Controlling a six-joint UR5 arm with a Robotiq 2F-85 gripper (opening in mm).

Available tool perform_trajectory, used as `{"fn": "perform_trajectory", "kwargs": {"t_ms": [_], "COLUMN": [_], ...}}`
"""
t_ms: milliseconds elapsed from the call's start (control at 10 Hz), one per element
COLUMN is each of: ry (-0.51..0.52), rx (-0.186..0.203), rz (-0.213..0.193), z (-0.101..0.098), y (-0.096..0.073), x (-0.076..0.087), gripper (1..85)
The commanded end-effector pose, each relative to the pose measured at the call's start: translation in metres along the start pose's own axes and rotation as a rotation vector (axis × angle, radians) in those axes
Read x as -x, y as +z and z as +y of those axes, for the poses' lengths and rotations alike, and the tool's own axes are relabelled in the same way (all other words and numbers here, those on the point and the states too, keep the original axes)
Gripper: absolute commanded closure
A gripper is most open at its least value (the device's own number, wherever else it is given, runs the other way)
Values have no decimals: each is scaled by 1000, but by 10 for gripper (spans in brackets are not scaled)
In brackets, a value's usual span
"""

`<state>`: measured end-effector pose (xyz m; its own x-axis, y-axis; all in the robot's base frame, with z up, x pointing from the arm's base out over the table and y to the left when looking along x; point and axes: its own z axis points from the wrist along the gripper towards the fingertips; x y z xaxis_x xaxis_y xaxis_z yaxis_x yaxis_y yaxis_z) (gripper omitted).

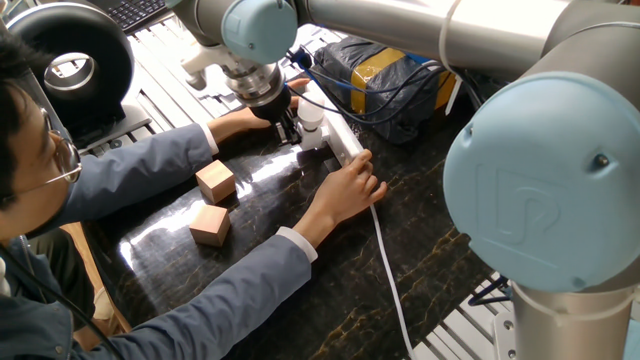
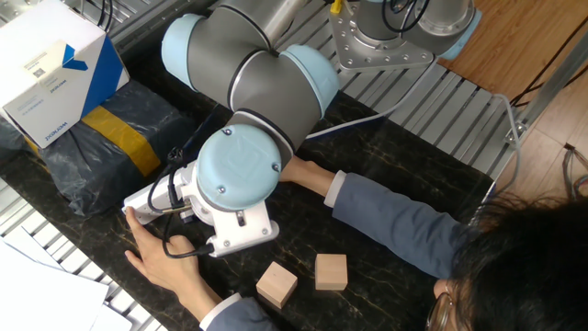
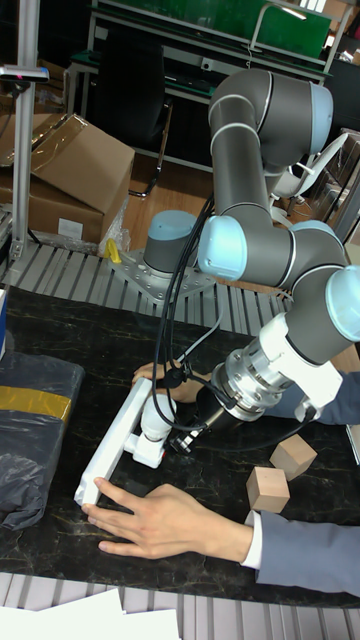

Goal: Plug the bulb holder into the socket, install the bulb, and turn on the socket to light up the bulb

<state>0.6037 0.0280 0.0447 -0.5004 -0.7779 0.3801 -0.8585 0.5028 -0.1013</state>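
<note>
The socket (image 3: 112,440) is a long white strip lying on the dark table, also visible as the socket (image 1: 340,138). A person's hands hold it down at both ends. The white bulb holder (image 3: 148,452) sits against the strip's side. The white bulb (image 3: 158,414) stands upright in it and shows again as the bulb (image 1: 311,116). My gripper (image 3: 180,436) reaches in low from the left, its dark fingers (image 1: 290,128) close beside the bulb. How the jaws stand around the bulb is hidden. In the other fixed view my wrist covers the gripper and the bulb.
Two tan wooden blocks (image 1: 215,181) (image 1: 210,225) lie near the person's arm. A dark wrapped box with yellow tape (image 1: 385,70) sits behind the strip. The white cable (image 1: 390,280) runs toward the table's front. One hand (image 1: 350,188) presses the strip's near end. A blue-and-white box (image 2: 55,64) stands at the far edge.
</note>
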Motion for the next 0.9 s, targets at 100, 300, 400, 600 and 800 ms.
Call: {"fn": "perform_trajectory", "kwargs": {"t_ms": [100,300,400,600,800], "ry": [14,15,14,11,7], "rx": [20,39,45,45,67], "rz": [-28,-54,-64,-77,-107], "z": [5,10,11,11,18], "y": [-4,-7,-7,-9,-14], "x": [6,12,14,17,23], "gripper": [847,847,847,847,847]}}
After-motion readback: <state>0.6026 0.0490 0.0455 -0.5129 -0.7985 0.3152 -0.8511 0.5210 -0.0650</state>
